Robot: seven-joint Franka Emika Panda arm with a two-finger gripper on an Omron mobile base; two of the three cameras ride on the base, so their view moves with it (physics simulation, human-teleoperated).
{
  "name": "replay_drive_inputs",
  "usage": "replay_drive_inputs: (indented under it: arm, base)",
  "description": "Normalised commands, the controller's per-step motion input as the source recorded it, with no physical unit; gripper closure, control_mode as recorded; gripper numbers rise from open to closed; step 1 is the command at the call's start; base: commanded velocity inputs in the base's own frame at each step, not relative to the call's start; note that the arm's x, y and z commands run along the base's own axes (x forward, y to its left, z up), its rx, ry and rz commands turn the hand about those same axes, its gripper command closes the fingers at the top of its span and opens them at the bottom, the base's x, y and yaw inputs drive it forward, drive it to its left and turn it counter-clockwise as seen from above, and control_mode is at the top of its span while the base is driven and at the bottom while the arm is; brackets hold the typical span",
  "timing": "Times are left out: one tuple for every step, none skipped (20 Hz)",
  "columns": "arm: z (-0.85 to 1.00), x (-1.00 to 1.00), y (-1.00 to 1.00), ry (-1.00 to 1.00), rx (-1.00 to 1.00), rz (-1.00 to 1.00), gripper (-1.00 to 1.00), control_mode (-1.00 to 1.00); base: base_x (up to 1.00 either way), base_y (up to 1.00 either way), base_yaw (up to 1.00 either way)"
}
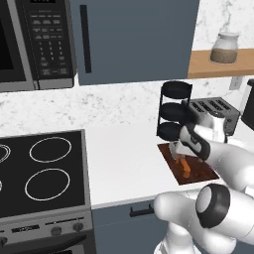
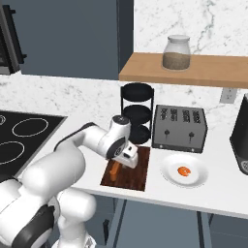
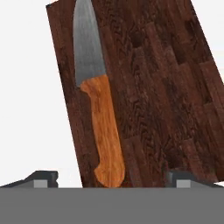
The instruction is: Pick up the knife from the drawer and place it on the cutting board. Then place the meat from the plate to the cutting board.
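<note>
2 dark fingertips point(image 3: 43, 176) are showing at the bottom of the hand view, standing spread wide apart and gripping nothing, with the knife's handle lying in the gap between them. The gripper point(image 3: 111, 179) is hanging just above the cutting board point(image 3: 166, 96), and in the right base view the gripper point(image 2: 127, 162) is pointing down over the board's left part.

The knife point(image 3: 98, 105) is lying flat on the cutting board, near 1 long edge, its silvery blade pointing away from the hand camera and its orange-brown handle reaching back toward it. In the left base view the knife point(image 1: 184, 167) is showing as an orange streak on the cutting board point(image 1: 196, 171), just under the gripper point(image 1: 178, 149). In the right base view the knife point(image 2: 115, 171) is resting on the left part of the cutting board point(image 2: 133, 177).

The meat point(image 2: 184, 171) is sitting as a small orange-red lump in the middle of the plate point(image 2: 170, 174), which is lying on the white counter point(image 1: 124, 158) just to the right of the board and in front of the toaster point(image 2: 179, 128). A black 3-tier rack point(image 2: 138, 114) is standing behind the board, beside the toaster.
</note>
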Motion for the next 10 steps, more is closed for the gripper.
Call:
replay_drive_inputs:
  arm:
    - [1.00, -0.04, -0.29, 0.11, 0.18, 0.10, -1.00, -1.00]
    - [0.94, -0.09, -0.36, 0.15, 0.08, 0.07, -1.00, -1.00]
    - [0.56, -0.01, -0.51, 0.24, 0.00, 0.00, -1.00, -1.00]
    - [0.45, -0.05, -0.62, 0.27, 0.00, 0.00, -1.00, -1.00]
    - [0.34, -0.08, -0.69, 0.29, -0.14, 0.00, -1.00, -1.00]
    - [0.24, -0.13, -0.76, 0.28, -0.19, 0.00, -1.00, -1.00]
    - [0.21, -0.20, -0.81, 0.23, -0.21, 0.00, -1.00, -1.00]
    - [0.16, -0.39, -0.79, 0.18, -0.21, 0.00, -1.00, -1.00]
    - [0.11, -0.54, -0.78, 0.15, -0.21, 0.00, -1.00, -1.00]
    - [0.06, -0.56, -0.81, 0.13, -0.20, 0.00, -1.00, -1.00]
  base:
    - [0.00, 0.00, 0.00]
    - [0.00, 0.00, 0.00]
    - [0.00, 0.00, 0.00]
    - [0.00, 0.00, 0.00]
    - [0.00, 0.00, 0.00]
    - [0.00, 0.00, 0.00]
    - [0.00, 0.00, 0.00]
    - [0.00, 0.00, 0.00]
    - [0.00, 0.00, 0.00]
    - [0.00, 0.00, 0.00]
